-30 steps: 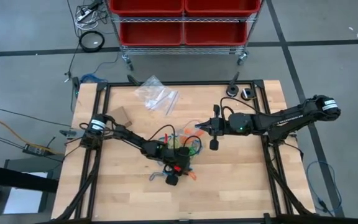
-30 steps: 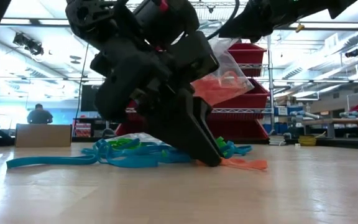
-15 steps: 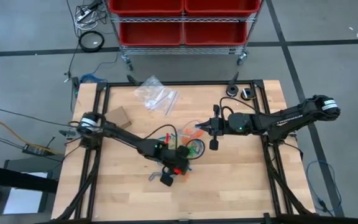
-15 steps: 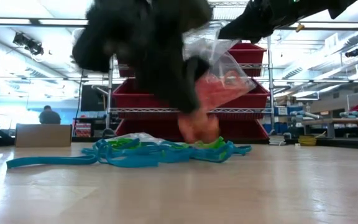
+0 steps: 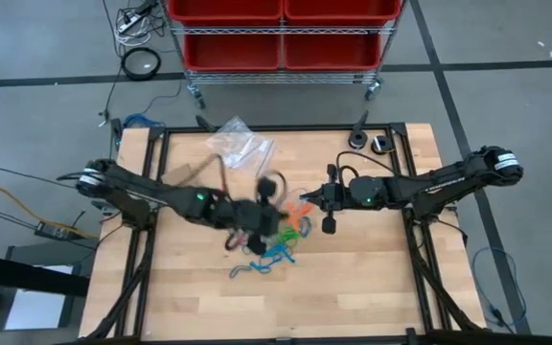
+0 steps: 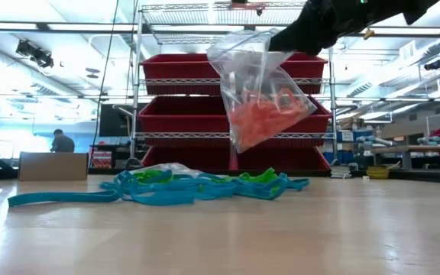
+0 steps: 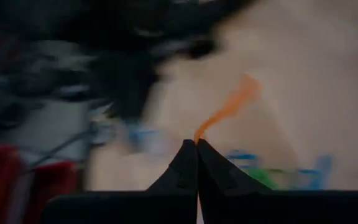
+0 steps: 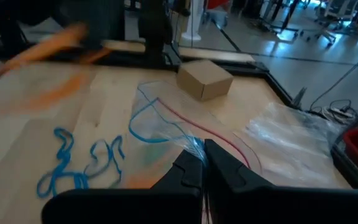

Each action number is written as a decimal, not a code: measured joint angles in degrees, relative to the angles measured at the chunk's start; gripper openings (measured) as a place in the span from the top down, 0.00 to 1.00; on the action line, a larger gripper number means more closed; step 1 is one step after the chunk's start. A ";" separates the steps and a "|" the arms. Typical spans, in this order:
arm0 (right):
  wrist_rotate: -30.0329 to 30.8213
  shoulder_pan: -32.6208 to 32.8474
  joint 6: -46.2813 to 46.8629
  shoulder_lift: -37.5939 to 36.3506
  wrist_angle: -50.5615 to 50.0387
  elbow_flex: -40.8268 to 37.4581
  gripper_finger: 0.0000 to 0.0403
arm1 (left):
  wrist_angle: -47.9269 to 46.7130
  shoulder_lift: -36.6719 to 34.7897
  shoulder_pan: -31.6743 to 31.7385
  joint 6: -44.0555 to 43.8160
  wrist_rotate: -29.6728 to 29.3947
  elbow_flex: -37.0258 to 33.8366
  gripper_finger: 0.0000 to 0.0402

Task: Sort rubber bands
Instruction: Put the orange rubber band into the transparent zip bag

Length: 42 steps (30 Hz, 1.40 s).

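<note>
Blue and green rubber bands (image 5: 281, 238) lie in a loose heap (image 6: 174, 187) on the wooden table. My left gripper (image 7: 197, 144) is raised above the heap (image 5: 272, 192), blurred, and shut on an orange rubber band (image 7: 225, 112). To the right of the heap, my right gripper (image 5: 311, 200) is shut on a clear plastic bag (image 6: 262, 92) that has orange bands in its lower part. My left gripper pinches one end of the orange band (image 7: 199, 137) between its two fingertips. The rest of the band trails out beyond the tips, lifted clear of the table. My right gripper pinches the bag's top edge (image 8: 194, 142), by the blue and red lines of its mouth, between its two fingers. The fingers come roughly level from the table's right side. The bag hangs below them, clear of the table, its mouth partly open.
More clear bags (image 5: 241, 144) lie at the far middle of the table. A small cardboard box (image 5: 185, 177) stands at the far left. Red bins on a wire shelf (image 5: 281, 34) stand beyond the far edge. The table's near half is bare wood.
My left gripper has shut on an orange band at the near edge of the heap and risen fast, out of the low view, tipping toward level and swinging toward the bag. The orange band has been lifted clear of the table. The bag has kept still.
</note>
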 joint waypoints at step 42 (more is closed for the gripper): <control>-0.78 0.11 -0.73 3.01 1.28 -0.04 1.00 | -7.79 4.93 4.71 -1.59 5.28 1.42 0.99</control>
